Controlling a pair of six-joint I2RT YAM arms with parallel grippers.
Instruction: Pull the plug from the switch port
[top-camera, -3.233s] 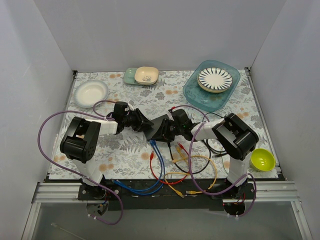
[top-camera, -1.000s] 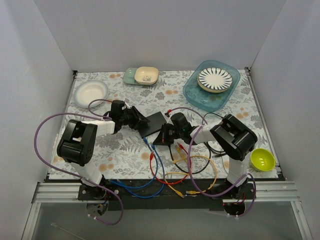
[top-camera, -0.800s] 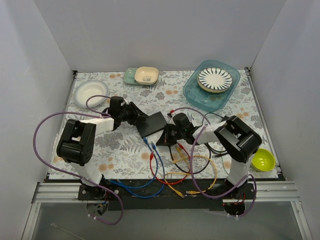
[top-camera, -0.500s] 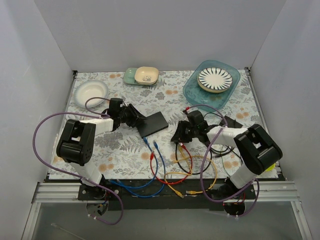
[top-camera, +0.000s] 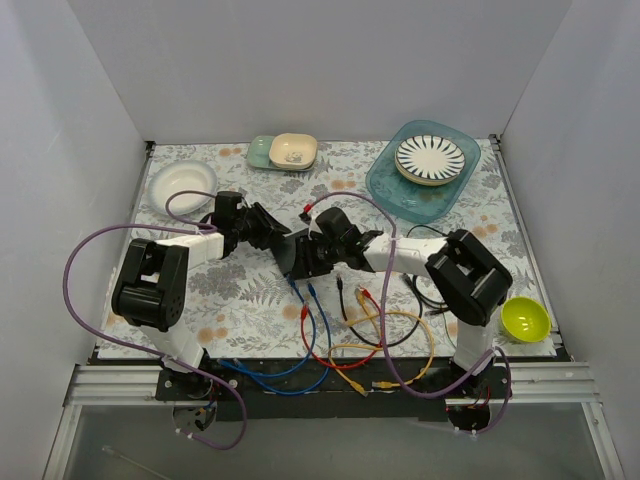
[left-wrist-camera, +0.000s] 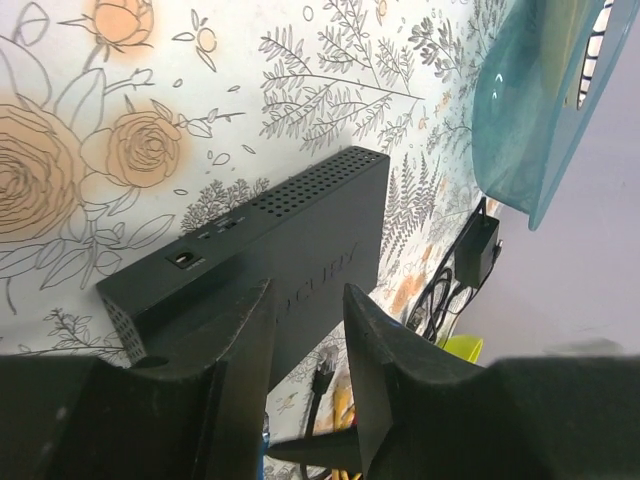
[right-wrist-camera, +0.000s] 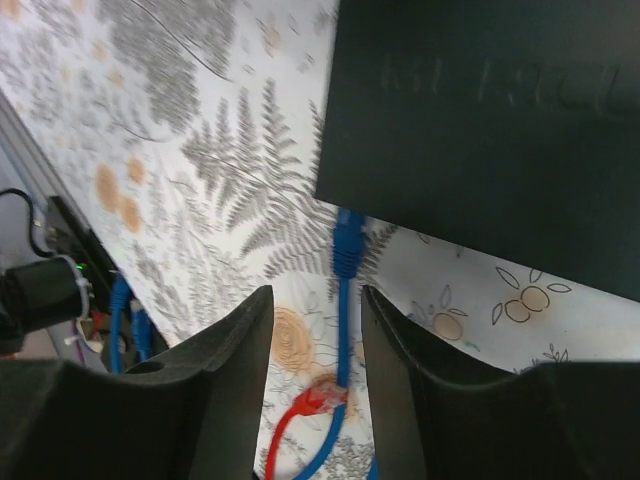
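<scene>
The flat black switch box (top-camera: 291, 257) lies mid-table and also shows in the left wrist view (left-wrist-camera: 300, 230) and the right wrist view (right-wrist-camera: 480, 120). My left gripper (top-camera: 270, 236) is at the box's left corner, its fingers part open over the top face. My right gripper (top-camera: 312, 254) hovers over the box's front edge, open and empty (right-wrist-camera: 318, 290). A blue plug (right-wrist-camera: 347, 240) sits in the port side of the box, and its cable runs between my right fingers. A black plug (left-wrist-camera: 322, 365) and a red plug (right-wrist-camera: 322, 395) lie loose on the cloth.
Blue, red, yellow and black cables (top-camera: 370, 340) sprawl between the box and the near edge. A teal tray (top-camera: 385, 185) with a striped plate stands back right. A white bowl (top-camera: 182, 185) sits back left and small dishes (top-camera: 285, 152) at the back. A lime bowl (top-camera: 525, 318) is at the right.
My right gripper drew back to the right away from the box, then swung back over its front edge. My left gripper stayed at the box and shifted it slightly left.
</scene>
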